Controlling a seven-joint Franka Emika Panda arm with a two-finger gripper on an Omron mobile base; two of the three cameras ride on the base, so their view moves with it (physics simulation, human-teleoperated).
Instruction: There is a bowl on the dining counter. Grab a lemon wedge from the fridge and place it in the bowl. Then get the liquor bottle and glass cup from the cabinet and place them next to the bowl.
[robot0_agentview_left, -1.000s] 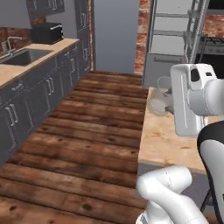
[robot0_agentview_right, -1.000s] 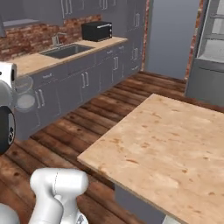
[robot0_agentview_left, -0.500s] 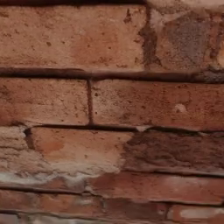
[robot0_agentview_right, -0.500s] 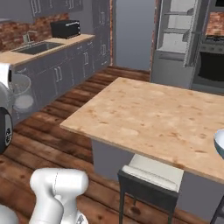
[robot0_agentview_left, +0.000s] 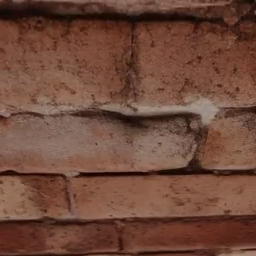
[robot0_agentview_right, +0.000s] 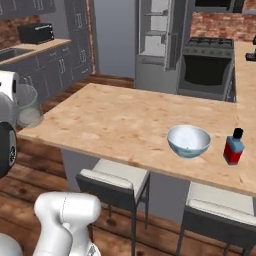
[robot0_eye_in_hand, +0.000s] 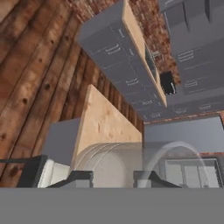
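A clear glass cup (robot0_eye_in_hand: 114, 162) sits between my two dark fingertips, and my gripper (robot0_eye_in_hand: 113, 178) is shut on it. From the right base view the cup (robot0_agentview_right: 27, 106) hangs beside the arm, just off the left end of the dining counter (robot0_agentview_right: 125, 120). A pale blue bowl (robot0_agentview_right: 188, 141) stands on the counter's right part. The liquor bottle (robot0_agentview_right: 233, 146), red with a black cap, stands upright just right of the bowl, apart from it. The fridge (robot0_agentview_right: 157, 45) is open at the back. The lemon wedge is hidden from view.
A black oven (robot0_agentview_right: 207, 67) stands right of the fridge. Two grey stools (robot0_agentview_right: 112, 180) are tucked under the counter's near edge. A sink counter with a toaster (robot0_agentview_right: 36, 33) runs along the far left wall. A brick wall (robot0_agentview_left: 128, 128) is close in front of the left base camera.
The base has driven and turned, so both base views shifted. The bowl and the bottle came into the right view. The cup stays in my grip.
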